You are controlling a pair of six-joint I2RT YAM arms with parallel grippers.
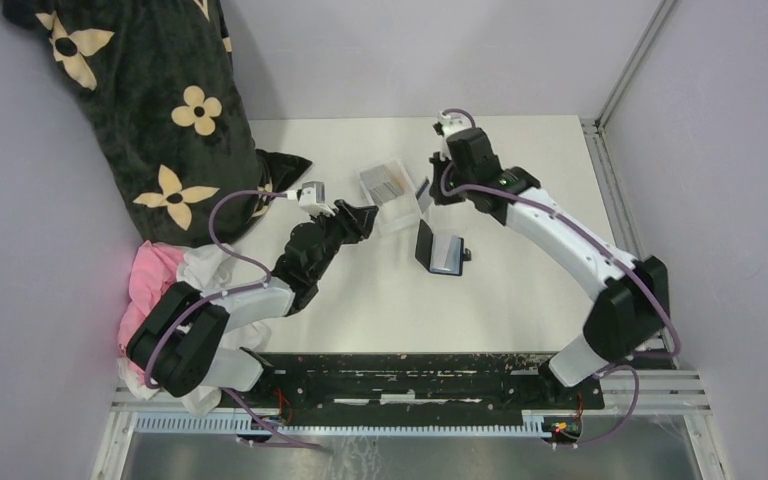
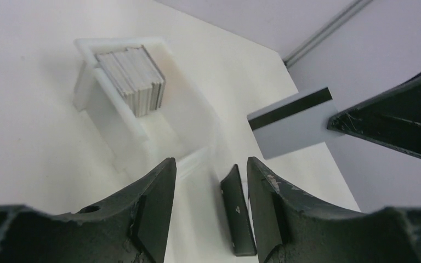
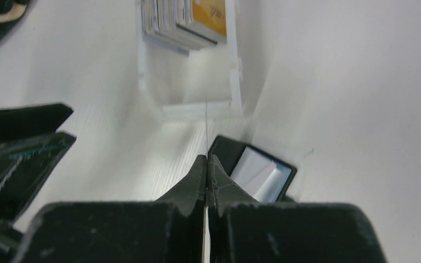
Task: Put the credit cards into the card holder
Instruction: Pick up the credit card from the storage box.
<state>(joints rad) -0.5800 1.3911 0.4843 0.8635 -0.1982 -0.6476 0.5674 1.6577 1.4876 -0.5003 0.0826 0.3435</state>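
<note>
A stack of grey credit cards point(image 2: 132, 79) stands on edge in a clear tray point(image 1: 397, 213); one of them is tan-orange point(image 3: 210, 13). My right gripper point(image 3: 206, 159) is shut on one grey credit card with a black stripe point(image 2: 293, 124), held in the air just right of the tray and seen edge-on in the right wrist view. The black card holder point(image 1: 440, 252) lies open on the table below it, its pale slots point(image 3: 260, 174) showing. My left gripper point(image 2: 208, 164) is open and empty at the tray's left side, with the card holder's edge point(image 2: 237, 211) seen beyond its fingers.
A black cloth with cream flowers point(image 1: 160, 110) fills the far left corner, and a pink and white cloth point(image 1: 160, 290) lies beside the left arm. A metal rail point(image 1: 605, 190) runs along the table's right edge.
</note>
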